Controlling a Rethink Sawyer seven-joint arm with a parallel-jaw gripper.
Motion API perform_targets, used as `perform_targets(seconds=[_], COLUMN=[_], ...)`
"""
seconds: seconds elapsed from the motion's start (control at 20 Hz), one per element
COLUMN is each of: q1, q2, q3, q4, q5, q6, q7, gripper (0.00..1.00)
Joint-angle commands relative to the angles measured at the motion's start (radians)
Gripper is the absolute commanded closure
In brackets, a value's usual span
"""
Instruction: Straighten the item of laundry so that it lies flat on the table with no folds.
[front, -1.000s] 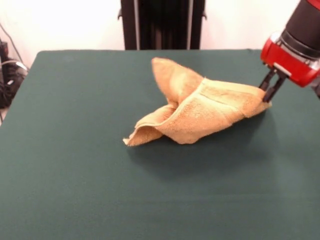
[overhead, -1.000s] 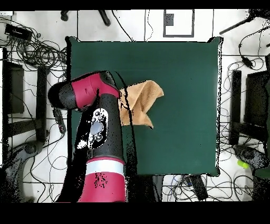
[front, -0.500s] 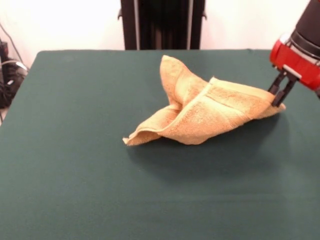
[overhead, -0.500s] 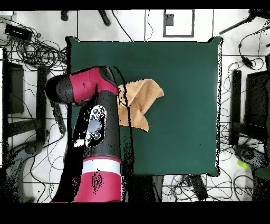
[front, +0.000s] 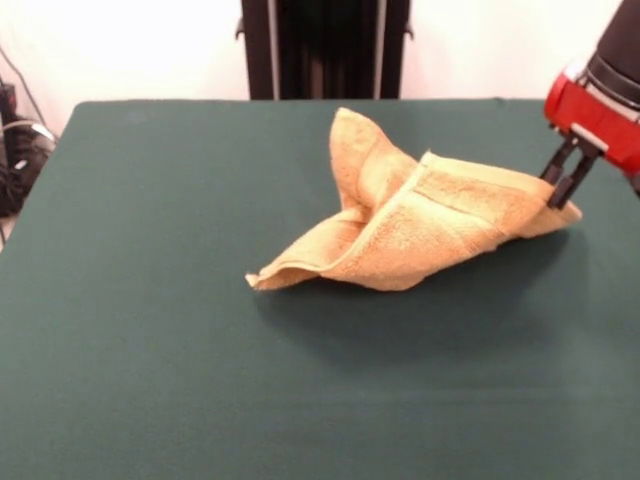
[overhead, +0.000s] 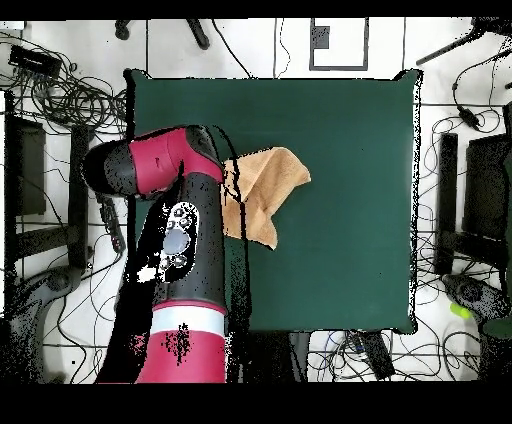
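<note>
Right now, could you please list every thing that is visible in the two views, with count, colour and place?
towel: one, orange-tan, folded and crumpled, one corner lifted at the table's edge.
table: one, dark green top, fills the front view.
pedestal: one, black, behind the table's far side.
cables: many, black, on the floor around the table.
arm: one, red and black, over the table's side.
pincer: one, black, shut on the towel's corner.

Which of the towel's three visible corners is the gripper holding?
The right-hand corner in the front view: the gripper pinches it, raised. The towel's left tip lies on the table; the third peaks mid-towel.
</note>
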Motion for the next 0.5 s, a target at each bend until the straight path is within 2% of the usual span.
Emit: perform_targets(seconds=[0.05, 0.35, 0.5], q1=[-0.039, -0.104, -0.133], q2=[-0.132, -0.260, -0.294], q3=[0.040, 0.088, 0.093], q4=[0.166, 0.227, 0.235], q5=[0.078, 0.165, 0.166], q6=[-0.014, 0.026, 0.050], q7=[0.076, 0.015, -0.045], gripper=[1.00, 1.00, 1.00])
